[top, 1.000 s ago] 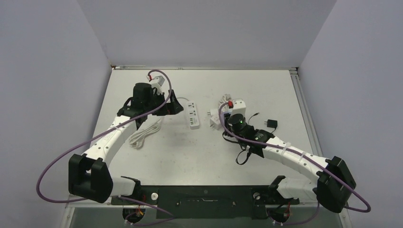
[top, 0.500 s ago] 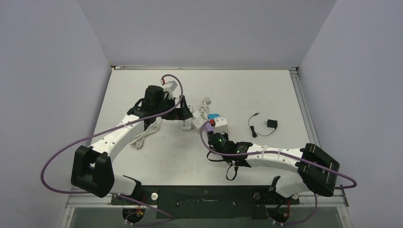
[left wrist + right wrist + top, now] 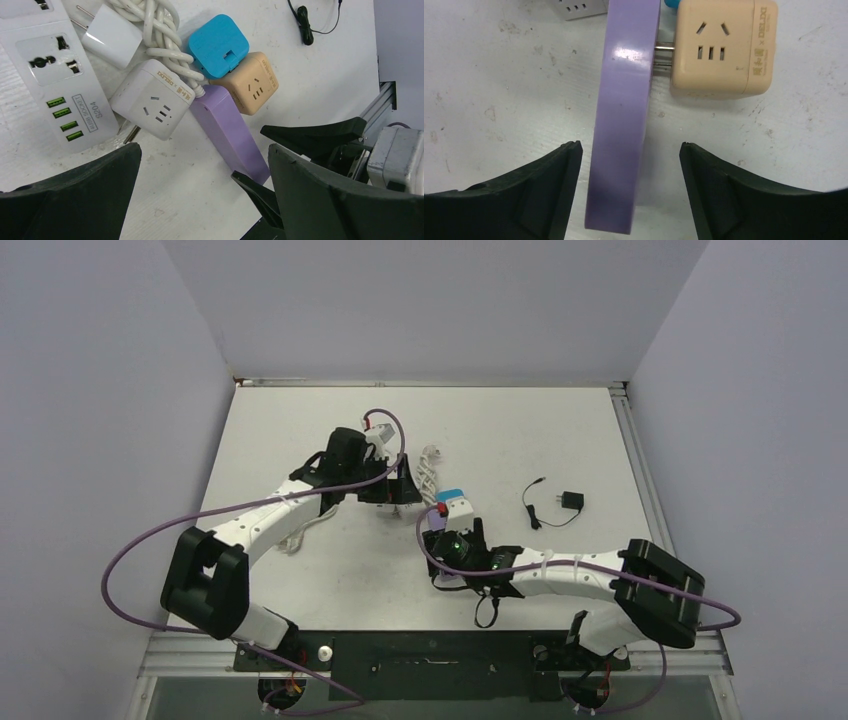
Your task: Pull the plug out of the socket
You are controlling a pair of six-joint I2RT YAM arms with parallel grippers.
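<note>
A flat purple socket [image 3: 624, 100] lies on the table with the metal prongs of a beige cube plug in its side. A short length of prong shows in the gap between them. My right gripper [image 3: 630, 146] is open and straddles the socket's near end without touching it. In the left wrist view the same purple socket [image 3: 227, 132] and beige plug [image 3: 247, 82] lie ahead of my left gripper [image 3: 204, 150], which is wide open over bare table. One of the right gripper's black fingers [image 3: 310, 137] shows by the socket's end.
A blue cube [image 3: 218, 45], a white cube socket [image 3: 152, 97], a coiled white cord, a white adaptor [image 3: 110, 35] and a white power strip [image 3: 55, 75] crowd the purple socket. A black adapter [image 3: 571, 501] with a thin lead lies to the right.
The right gripper, shut a second ago, has opened round the purple socket after drawing the socket cluster nearer. The left arm has swung right towards the cluster, still open.
</note>
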